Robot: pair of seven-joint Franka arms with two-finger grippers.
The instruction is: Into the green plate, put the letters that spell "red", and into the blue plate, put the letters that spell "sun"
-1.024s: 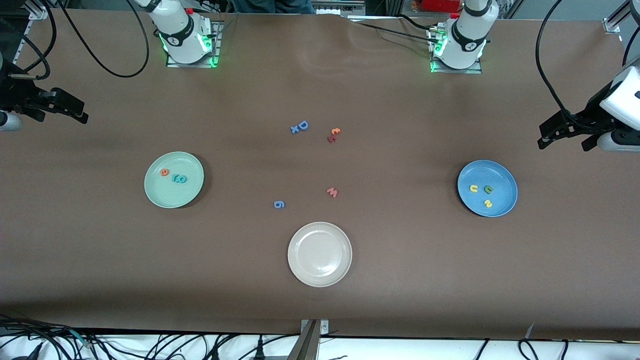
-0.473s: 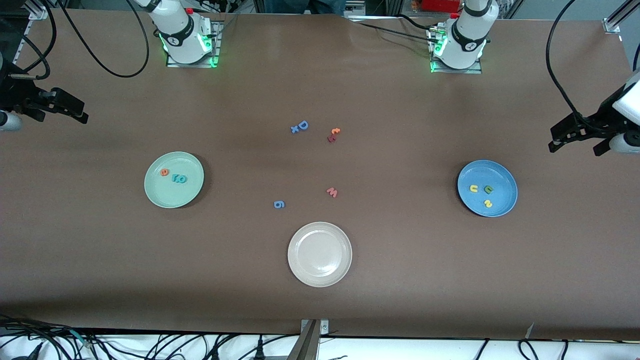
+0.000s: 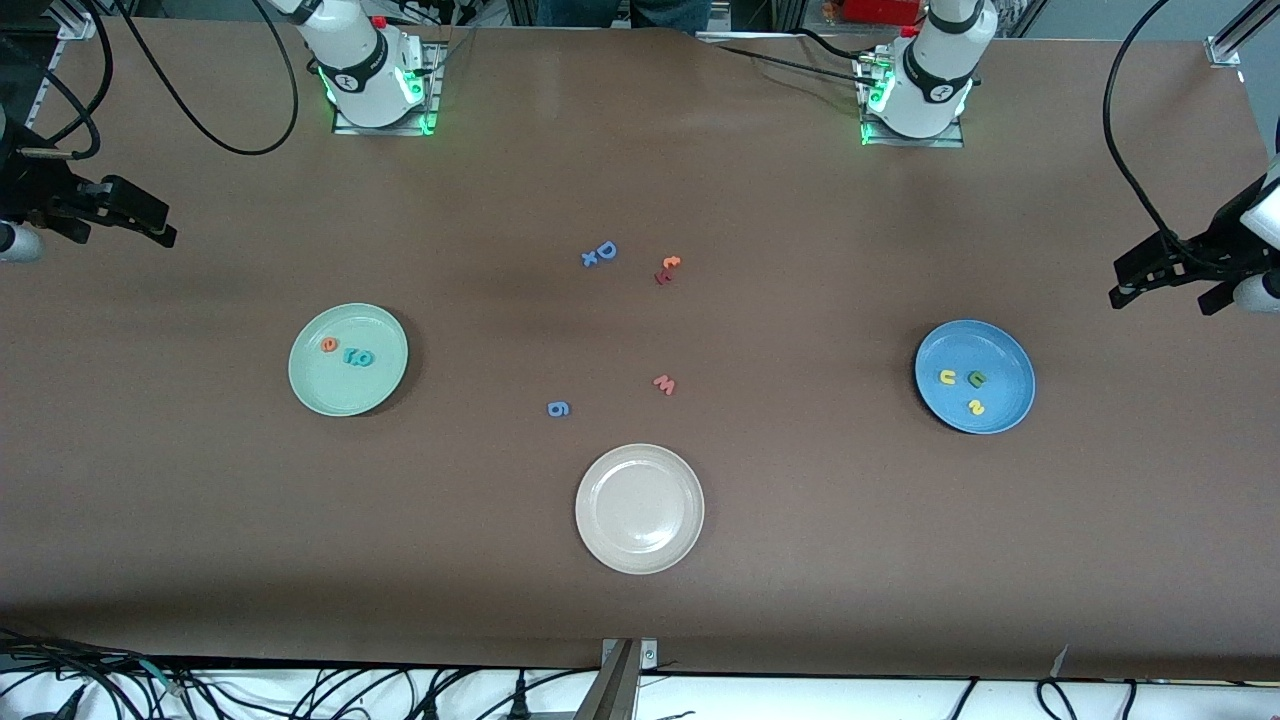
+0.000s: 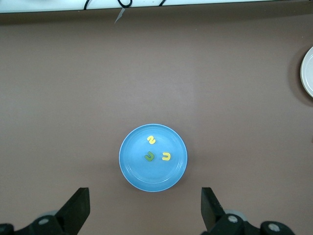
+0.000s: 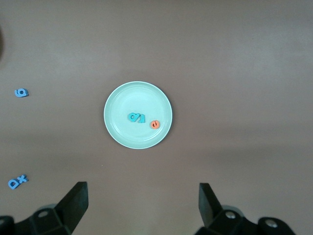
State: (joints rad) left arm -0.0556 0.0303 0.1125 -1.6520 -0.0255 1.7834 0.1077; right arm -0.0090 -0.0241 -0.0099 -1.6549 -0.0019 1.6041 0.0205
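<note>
The green plate (image 3: 370, 390) (image 5: 132, 95) holds an orange "e" (image 3: 329, 345) (image 5: 155, 124) and the teal "r" and "d" (image 3: 357, 357) (image 5: 137, 117) side by side. In the blue plate (image 3: 1000, 410) (image 4: 146, 178) lie a yellow "s" (image 3: 976, 407) (image 4: 151, 140), a dark green arch letter (image 3: 976, 379) (image 4: 149, 156) and a yellow arch letter (image 3: 946, 377) (image 4: 166, 156). My left gripper (image 3: 1165, 290) (image 4: 145, 215) hangs open and empty over bare table at the left arm's end, apart from the blue plate. My right gripper (image 3: 120, 230) (image 5: 142, 210) waits open and empty over the right arm's end.
A cream-white plate (image 3: 639, 555) sits mid-table, nearest the front camera. Loose letters lie around the middle: a blue "D" with an "x" (image 3: 600, 253) (image 5: 17, 182), an orange and dark red pair (image 3: 667, 268), a red "w" (image 3: 665, 384) and a blue "g" (image 3: 559, 408) (image 5: 21, 92).
My left gripper has drawn away from the blue plate toward the left arm's end of the table. The right arm, the plates and the letters have stayed put.
</note>
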